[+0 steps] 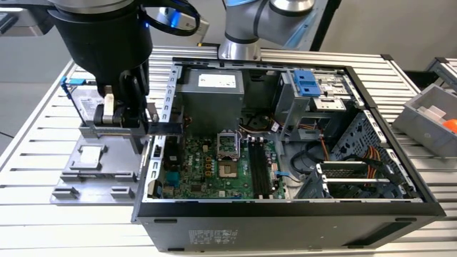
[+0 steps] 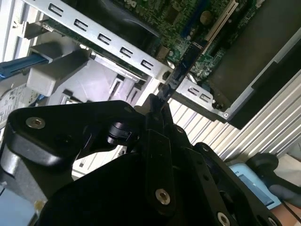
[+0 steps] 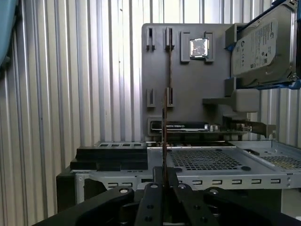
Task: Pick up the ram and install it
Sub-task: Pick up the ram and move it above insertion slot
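Right now the gripper (image 3: pixel 164 182) is pinching the ram (image 3: pixel 164 141). In the first wrist view the ram shows its thin edge and sticks out past the fingertips. In the exterior view the gripper hangs over the gray tray (image 1: pixel 71 179) on the counter (image 1: pixel 36 139), just beside the open case (image 1: pixel 286 214), on the exterior view's left. The ram looks light, flat and stiff, but I think it could snap or scratch easily. It is best held by its two flat sides near one long edge, with a firm, gentle squeeze.
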Robot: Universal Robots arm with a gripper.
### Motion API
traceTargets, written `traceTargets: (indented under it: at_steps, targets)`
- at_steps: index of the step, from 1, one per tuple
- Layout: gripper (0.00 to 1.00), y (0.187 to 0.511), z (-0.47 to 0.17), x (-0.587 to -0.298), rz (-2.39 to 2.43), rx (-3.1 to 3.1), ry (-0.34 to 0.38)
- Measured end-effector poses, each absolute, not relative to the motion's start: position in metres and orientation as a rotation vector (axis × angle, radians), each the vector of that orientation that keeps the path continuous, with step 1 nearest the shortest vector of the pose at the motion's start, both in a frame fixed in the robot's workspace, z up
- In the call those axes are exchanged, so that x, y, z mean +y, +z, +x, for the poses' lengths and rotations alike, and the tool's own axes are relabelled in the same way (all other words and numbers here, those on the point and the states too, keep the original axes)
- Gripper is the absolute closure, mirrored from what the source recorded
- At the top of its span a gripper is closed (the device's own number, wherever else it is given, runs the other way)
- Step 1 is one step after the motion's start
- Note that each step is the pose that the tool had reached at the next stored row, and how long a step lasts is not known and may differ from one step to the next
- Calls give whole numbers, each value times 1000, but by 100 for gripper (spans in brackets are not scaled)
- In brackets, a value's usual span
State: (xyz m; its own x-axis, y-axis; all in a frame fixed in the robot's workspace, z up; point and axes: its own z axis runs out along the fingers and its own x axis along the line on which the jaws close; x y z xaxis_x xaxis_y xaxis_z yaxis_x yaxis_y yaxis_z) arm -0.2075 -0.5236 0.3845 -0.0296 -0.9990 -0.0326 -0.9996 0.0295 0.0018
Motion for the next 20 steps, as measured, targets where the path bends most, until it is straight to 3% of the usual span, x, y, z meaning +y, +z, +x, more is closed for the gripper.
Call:
traceTargets:
  at_steps: [20]
  targets:
    - [100, 385, -173, -522, -2173, 2238, 37]
